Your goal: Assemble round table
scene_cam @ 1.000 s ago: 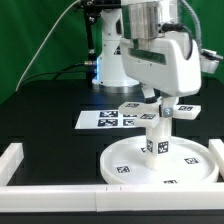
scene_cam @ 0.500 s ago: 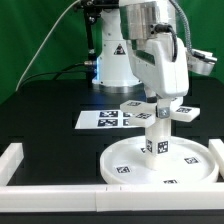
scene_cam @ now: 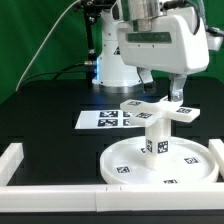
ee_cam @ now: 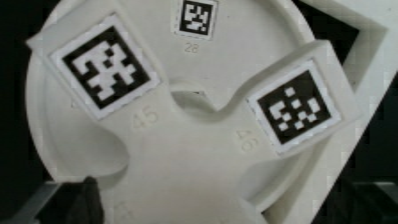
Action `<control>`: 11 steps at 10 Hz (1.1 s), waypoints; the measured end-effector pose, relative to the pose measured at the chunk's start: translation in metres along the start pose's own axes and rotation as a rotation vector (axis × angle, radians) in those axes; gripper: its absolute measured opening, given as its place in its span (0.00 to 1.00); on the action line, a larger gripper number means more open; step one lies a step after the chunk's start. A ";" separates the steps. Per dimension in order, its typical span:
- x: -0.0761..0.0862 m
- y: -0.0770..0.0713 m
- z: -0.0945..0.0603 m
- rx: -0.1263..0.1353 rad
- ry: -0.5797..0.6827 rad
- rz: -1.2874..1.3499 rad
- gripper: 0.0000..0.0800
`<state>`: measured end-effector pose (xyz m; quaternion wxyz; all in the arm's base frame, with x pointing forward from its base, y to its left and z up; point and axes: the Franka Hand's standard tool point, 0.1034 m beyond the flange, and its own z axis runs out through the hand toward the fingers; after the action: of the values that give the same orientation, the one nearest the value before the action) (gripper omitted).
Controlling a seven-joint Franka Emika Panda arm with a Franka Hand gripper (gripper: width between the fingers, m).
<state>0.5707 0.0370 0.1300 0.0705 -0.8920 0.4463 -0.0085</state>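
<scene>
Jaws spread wide and holding nothing, the gripper (scene_cam: 163, 95) hangs clear above the partly built round table, with a visible gap between its fingers and the topmost part. Beneath the jaws lies the black worktop (scene_cam: 50, 100), bordered by long white rails (scene_cam: 55, 170) on the near side. Directly below the jaws and a little toward the camera sits the wide rimmed round disc (scene_cam: 125, 160), flat on the worktop, its surface carrying small black-and-white tags. From the centre of that disc rises the short thick cylinder (scene_cam: 156, 135), upright, a tag on its side. On top of the cylinder rests the smaller flat-armed piece (scene_cam: 155, 110), level, just under the jaws and apart from them; whether it is fixed to the cylinder cannot be told. In the wrist view the flat-armed piece (ee_cam: 196, 100) fills the picture, its tagged arms spreading from a solid centre, with dark fingertips (ee_cam: 75, 200) at the edge of the picture. Beyond the table, toward the exterior view's left of the jaws, lies the marker board (scene_cam: 105, 118).
</scene>
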 end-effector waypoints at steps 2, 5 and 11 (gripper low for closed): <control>-0.003 0.000 0.002 -0.004 -0.008 -0.264 0.81; -0.002 0.001 0.002 -0.005 -0.006 -0.462 0.81; -0.001 0.001 0.002 -0.036 0.003 -1.145 0.81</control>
<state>0.5697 0.0372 0.1280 0.0389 -0.9926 -0.1078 -0.0389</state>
